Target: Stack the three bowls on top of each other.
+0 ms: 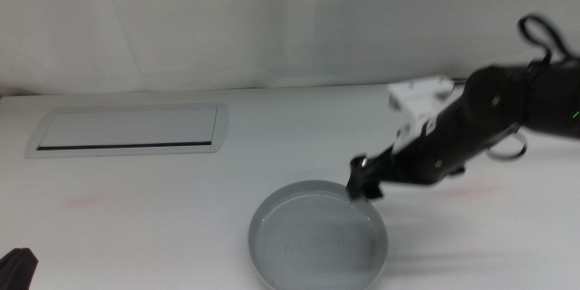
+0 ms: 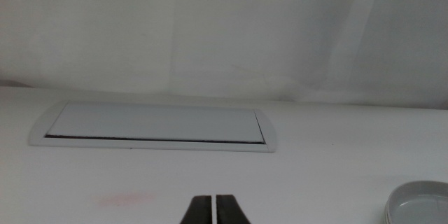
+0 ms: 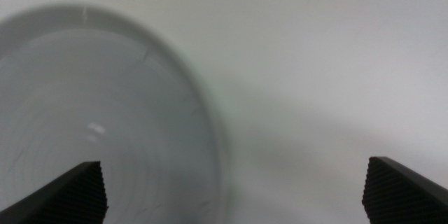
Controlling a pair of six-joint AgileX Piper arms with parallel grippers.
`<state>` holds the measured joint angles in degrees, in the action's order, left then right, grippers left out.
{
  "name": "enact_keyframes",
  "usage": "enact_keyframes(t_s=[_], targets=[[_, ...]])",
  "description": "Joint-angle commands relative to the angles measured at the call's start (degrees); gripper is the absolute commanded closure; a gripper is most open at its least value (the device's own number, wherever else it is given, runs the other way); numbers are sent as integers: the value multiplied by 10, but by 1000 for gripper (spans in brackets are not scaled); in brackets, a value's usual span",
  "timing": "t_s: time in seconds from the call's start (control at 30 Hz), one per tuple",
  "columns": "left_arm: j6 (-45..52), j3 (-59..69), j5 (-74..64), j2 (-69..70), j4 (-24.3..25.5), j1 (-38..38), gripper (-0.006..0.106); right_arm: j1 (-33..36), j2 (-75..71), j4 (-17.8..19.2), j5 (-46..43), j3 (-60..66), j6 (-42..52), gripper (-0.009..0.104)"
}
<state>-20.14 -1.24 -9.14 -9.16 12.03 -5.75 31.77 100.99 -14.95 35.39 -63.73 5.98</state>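
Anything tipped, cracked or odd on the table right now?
Nothing stands out. The bowls sit level in one stack, apparently undamaged. The right gripper is open at their far rim; the left gripper waits shut near the table's front-left corner.

no readable text, labels or numbers anywhere

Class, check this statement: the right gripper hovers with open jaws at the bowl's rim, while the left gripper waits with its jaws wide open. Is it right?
Not quite. The left gripper has its jaws shut, as the left wrist view shows. The rest stands: the right gripper hovers with open jaws at the rim of the bowl.
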Motion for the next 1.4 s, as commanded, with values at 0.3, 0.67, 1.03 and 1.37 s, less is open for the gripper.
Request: enact_keyframes(t_s=[0.3, 0.67, 1.03, 1.37], targets=[[1, 4, 9, 5, -3, 2, 103, -192, -76, 226, 79, -163, -88, -8], [2, 4, 9, 5, -3, 2, 103, -316, -143, 232, 75, -167, -64, 58], [2, 4, 9, 5, -3, 2, 103, -292, -328, 241, 27, -74, -104, 98], [2, 4, 9, 5, -3, 2, 103, -245, -589, 253, -39, 133, -124, 98]])
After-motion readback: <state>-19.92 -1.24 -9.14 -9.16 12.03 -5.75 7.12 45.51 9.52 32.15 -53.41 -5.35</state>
